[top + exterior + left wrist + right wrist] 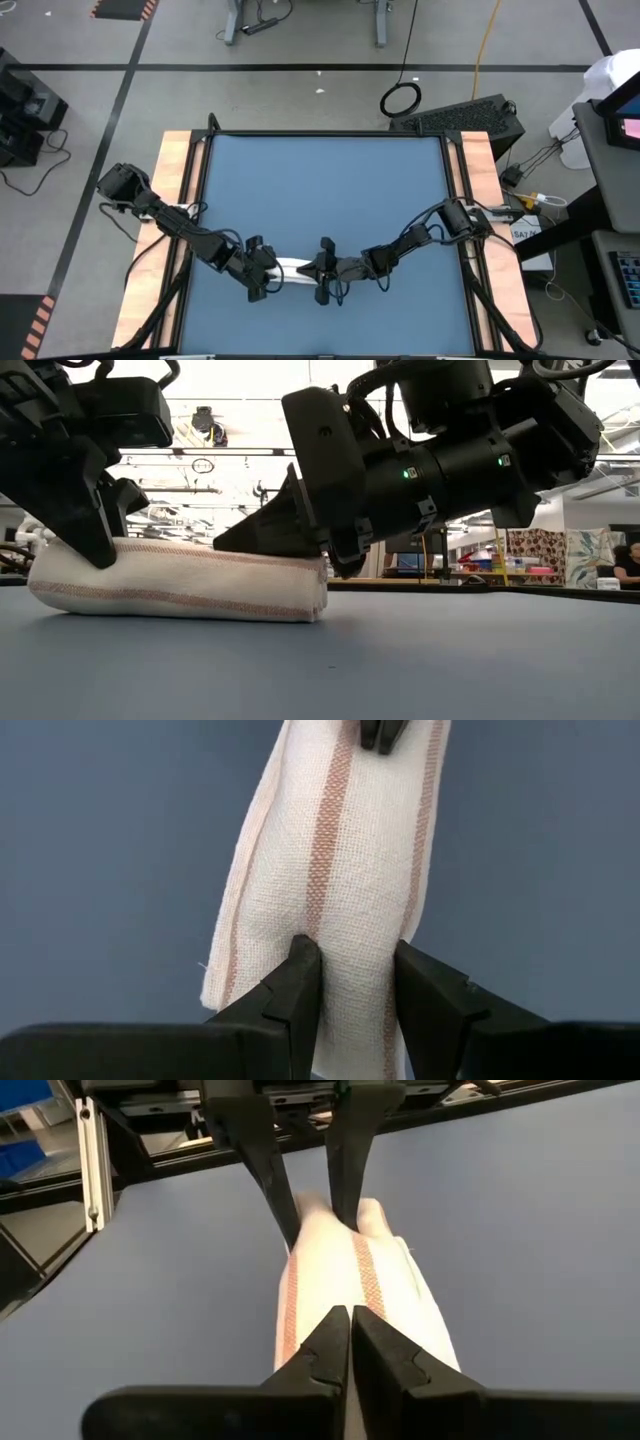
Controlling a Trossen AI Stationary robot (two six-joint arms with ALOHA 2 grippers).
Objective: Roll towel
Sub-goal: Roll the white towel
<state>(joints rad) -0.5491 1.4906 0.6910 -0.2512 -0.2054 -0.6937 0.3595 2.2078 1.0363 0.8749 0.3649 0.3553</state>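
Because the towel [293, 269] already lies as a tight roll on the blue bench [320, 190], near its middle between the two arms, you can judge the rolling itself essentially done. Your left end effector [350, 985] is part-closed, its fingers pinching one end of the roll. Your right end effector [350, 1345] is closed tight, fingertips together, pressing down on the other end rather than gripping it. In the low view the roll looks compact, striped edges aligned, no loose flap showing. What seems left is letting go and backing both arms away without unrolling it.
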